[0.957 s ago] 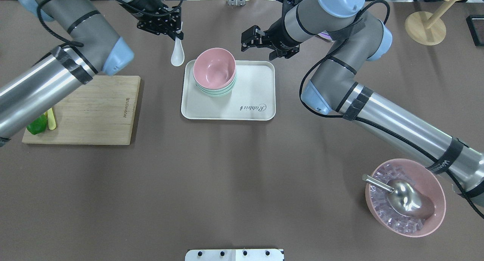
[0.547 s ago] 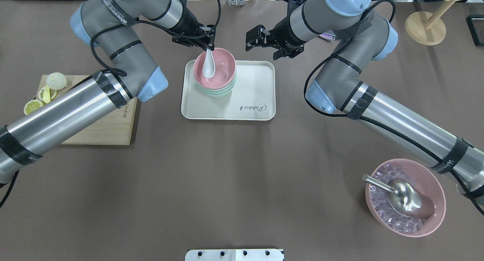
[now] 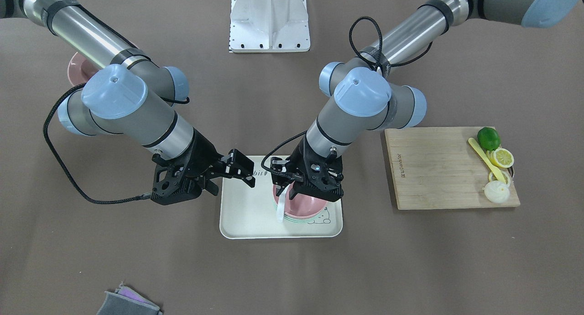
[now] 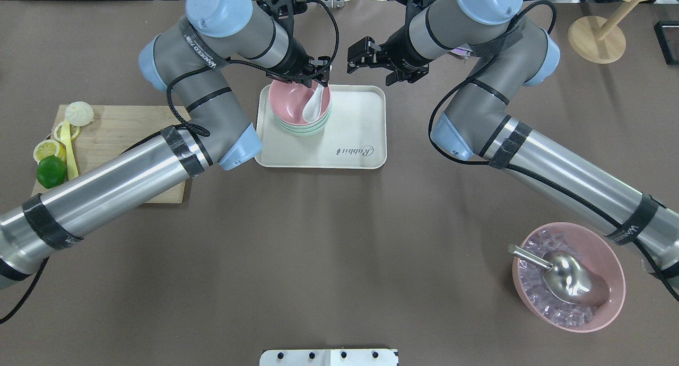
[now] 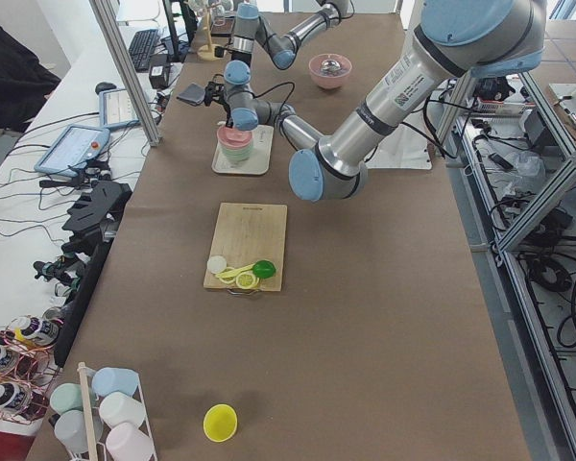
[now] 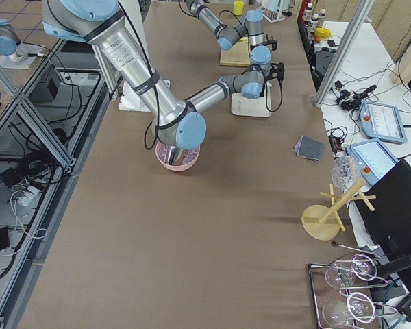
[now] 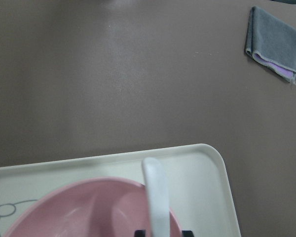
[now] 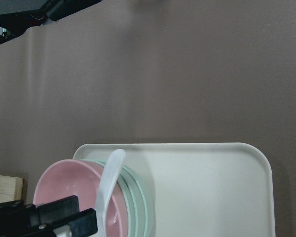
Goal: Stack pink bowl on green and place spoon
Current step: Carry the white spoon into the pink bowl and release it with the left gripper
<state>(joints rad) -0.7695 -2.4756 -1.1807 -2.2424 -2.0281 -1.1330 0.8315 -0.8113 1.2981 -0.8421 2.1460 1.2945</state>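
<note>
Where the left arm reaches in from the lower left of the overhead view, its tool hangs over the upper rim of the pink bowl, upper middle of the frame. Both its fingers are opening around the handle of a white spoon. From there the spoon slants down, and its scoop end sits over the bowl's right-hand side in this view; whether it touches the bowl I cannot tell. In the left wrist view the handle runs up from between the 2 dark fingertips at the bottom edge. The pink bowl is nested on pale green bowls, whose rims show below it. This stack stands in the upper left corner of a cream tray on the brown surface.

The right tool hovers just beyond the tray's top edge, to the right of the stack, with its fingers spread wide and holding nothing.

At the left edge of the overhead view a wooden cutting board carries a lime, lemon slices and a white onion. At the lower right, a second pink bowl holds ice cubes and a metal scoop.
</note>
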